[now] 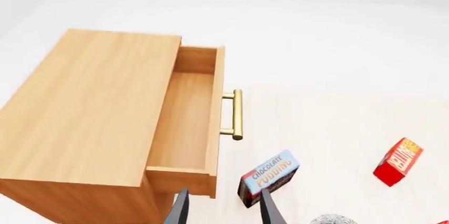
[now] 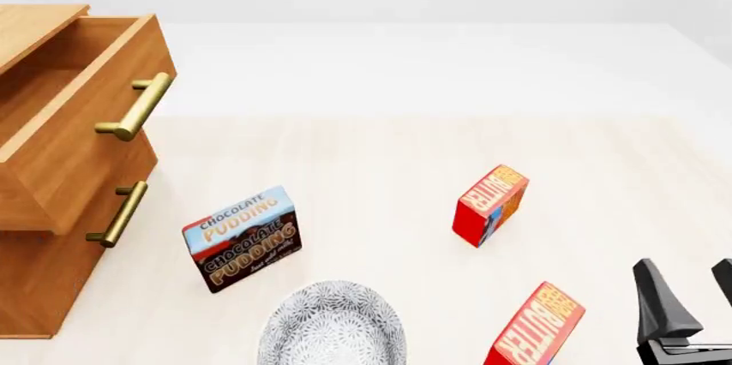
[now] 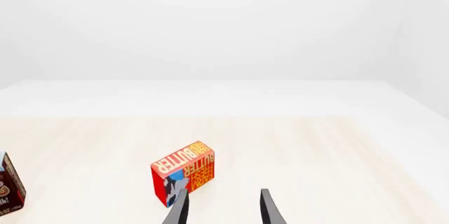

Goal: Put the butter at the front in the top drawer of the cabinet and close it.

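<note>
Both jaws released, empty. Top drawer [image 2: 86,116] stood pulled out, ready for front butter [image 2: 536,329] beside right gripper [image 2: 688,296].

top drawer [image 1: 184,124] open | pudding box [image 1: 268,176] nr gripper [image 1: 224,211]

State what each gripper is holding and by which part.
Nothing is held. The left gripper and the right gripper are both open, with no box between their fingers.

There were two small red-and-orange butter boxes [image 2: 491,204] [image 2: 536,330], one brown-and-blue chocolate pudding box [image 2: 242,238], one white patterned bowl [image 2: 332,331], and one light-brown wooden cabinet [image 2: 51,176] with two drawers.
</note>
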`<state>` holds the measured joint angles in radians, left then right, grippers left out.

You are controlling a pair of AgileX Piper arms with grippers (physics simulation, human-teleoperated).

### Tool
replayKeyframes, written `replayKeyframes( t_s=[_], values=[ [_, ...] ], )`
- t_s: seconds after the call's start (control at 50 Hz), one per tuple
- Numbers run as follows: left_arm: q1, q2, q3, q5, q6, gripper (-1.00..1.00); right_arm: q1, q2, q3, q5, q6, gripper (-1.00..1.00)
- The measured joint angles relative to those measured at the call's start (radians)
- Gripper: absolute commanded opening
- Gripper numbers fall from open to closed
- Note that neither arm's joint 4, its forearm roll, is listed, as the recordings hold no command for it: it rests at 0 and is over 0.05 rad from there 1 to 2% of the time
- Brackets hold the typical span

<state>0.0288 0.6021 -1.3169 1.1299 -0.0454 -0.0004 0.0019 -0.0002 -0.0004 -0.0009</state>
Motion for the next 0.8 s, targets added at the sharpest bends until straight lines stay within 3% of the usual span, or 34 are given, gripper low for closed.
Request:
replayKeyframes(
  t_s=[0.22,0.8],
  values=[
    [0.011,0.106,-0.036,-0.001,-0.001,1.00,0.000,0.000,0.000,0.000,0.000,1.00],
    [0.048,0.264,0.054,-0.130,-0.014,1.00,0.000,0.000,0.000,0.000,0.000,1.00]
  ],
)
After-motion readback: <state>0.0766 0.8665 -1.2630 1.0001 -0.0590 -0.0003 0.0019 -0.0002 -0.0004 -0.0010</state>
